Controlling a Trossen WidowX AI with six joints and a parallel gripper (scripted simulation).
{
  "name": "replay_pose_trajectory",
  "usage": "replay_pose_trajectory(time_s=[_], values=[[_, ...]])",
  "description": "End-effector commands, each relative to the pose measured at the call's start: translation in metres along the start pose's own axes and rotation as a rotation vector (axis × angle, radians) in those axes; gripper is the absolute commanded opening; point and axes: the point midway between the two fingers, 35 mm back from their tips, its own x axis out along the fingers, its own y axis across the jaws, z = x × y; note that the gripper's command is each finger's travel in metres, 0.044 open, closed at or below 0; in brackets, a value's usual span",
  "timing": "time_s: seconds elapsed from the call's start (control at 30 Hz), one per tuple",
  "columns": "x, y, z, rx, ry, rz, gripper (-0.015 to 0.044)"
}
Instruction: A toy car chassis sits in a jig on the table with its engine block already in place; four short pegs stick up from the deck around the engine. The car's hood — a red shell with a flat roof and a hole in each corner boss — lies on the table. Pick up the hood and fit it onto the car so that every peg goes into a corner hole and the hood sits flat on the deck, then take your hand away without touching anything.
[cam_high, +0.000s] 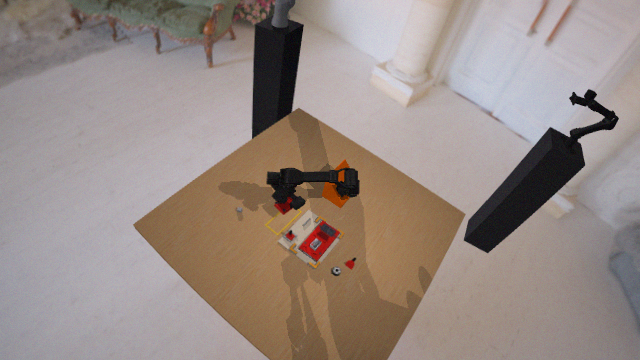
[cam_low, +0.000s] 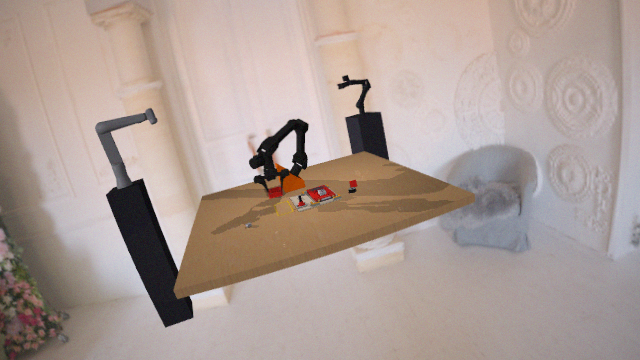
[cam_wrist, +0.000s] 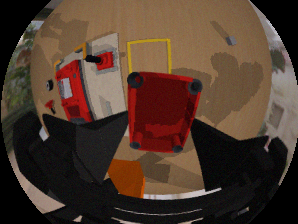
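Note:
My gripper (cam_high: 286, 202) (cam_low: 273, 189) (cam_wrist: 160, 117) is shut on the red hood (cam_high: 283, 206) (cam_low: 274, 192) (cam_wrist: 161, 111), a flat-roofed shell with a dark hole in each corner boss. I hold it above the table, just back-left of the jig. The red car chassis (cam_high: 320, 238) (cam_low: 318, 195) (cam_wrist: 73, 88) sits in the pale jig (cam_high: 302, 224) (cam_low: 302, 206) (cam_wrist: 107, 86) with the grey engine block (cam_high: 316, 244) on its deck. The pegs are too small to make out.
A yellow outlined square (cam_high: 273, 229) (cam_wrist: 149, 43) is marked on the table beside the jig. An orange wedge (cam_high: 334, 192) (cam_low: 291, 184) stands by the arm's base. A small grey part (cam_high: 239, 210) lies to the left; a red part (cam_high: 350, 263) and a wheel (cam_high: 336, 271) lie front right.

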Motion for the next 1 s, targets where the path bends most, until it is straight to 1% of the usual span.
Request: replay_pose_trajectory(time_s=[0.0, 0.1, 0.37, 0.47, 0.77, 0.97], values=[[-0.001, 0.001, 0.001, -0.128, -0.004, -0.005, 0.0], [-0.001, 0.001, 0.001, -0.194, -0.004, -0.006, 0.0], [0.002, 0.001, 0.001, -0.199, -0.004, -0.006, 0.0], [0.014, 0.0, 0.002, -0.199, -0.005, -0.007, 0.0], [0.069, 0.002, 0.001, -0.2, -0.005, -0.004, 0.0], [0.073, 0.002, 0.0, -0.2, -0.005, -0.003, 0.0]])
